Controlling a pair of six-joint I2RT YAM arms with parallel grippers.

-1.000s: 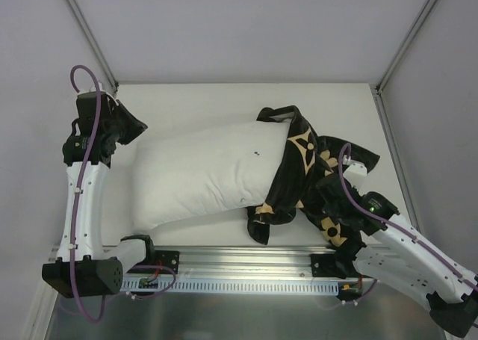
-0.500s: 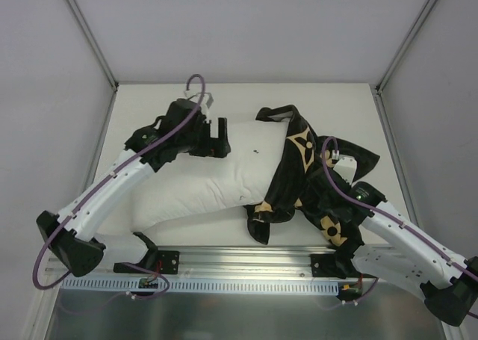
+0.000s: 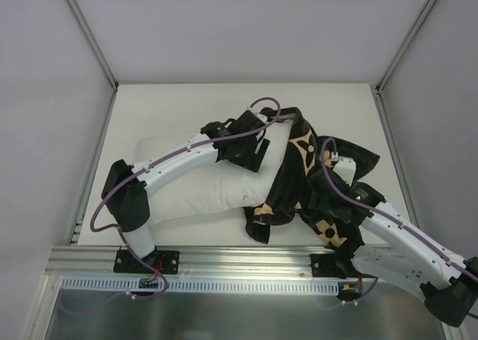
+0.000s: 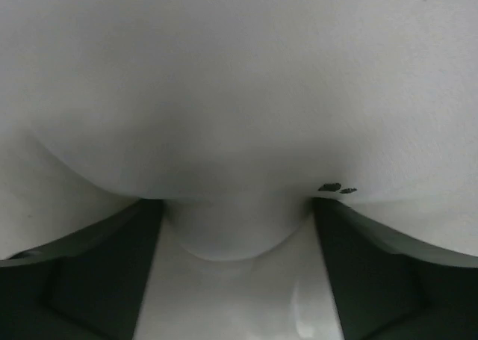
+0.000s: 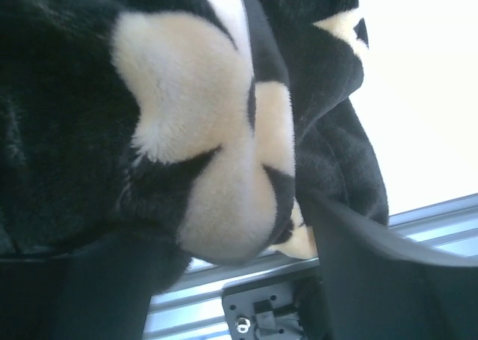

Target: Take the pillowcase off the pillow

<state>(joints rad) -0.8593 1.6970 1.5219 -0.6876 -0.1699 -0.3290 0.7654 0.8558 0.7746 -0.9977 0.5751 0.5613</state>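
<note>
The white pillow (image 3: 198, 183) lies across the table, its right end still inside the black pillowcase (image 3: 302, 149) with tan motifs. My left gripper (image 3: 250, 153) is pressed down on the pillow beside the pillowcase's edge. In the left wrist view, the jaws of the left gripper (image 4: 237, 228) stand open and the pillow (image 4: 239, 78) bulges between them. My right gripper (image 3: 317, 198) sits in the bunched pillowcase at the near right. In the right wrist view, the right gripper (image 5: 216, 232) has its fingers (image 5: 373, 273) apart, and a tan-and-black fold of pillowcase (image 5: 216, 168) hangs loosely between them.
An aluminium rail (image 3: 239, 264) with both arm bases runs along the near table edge, and the rail (image 5: 202, 288) shows just beyond the right fingers. Slanted frame posts (image 3: 86, 34) and walls bound the table (image 3: 172, 104). A small dark speck (image 4: 332, 187) marks the pillow.
My left arm swung from the table's far left across the pillow to the pillowcase's edge, and its gripper opened. My right gripper's jaws spread apart on the fabric fold.
</note>
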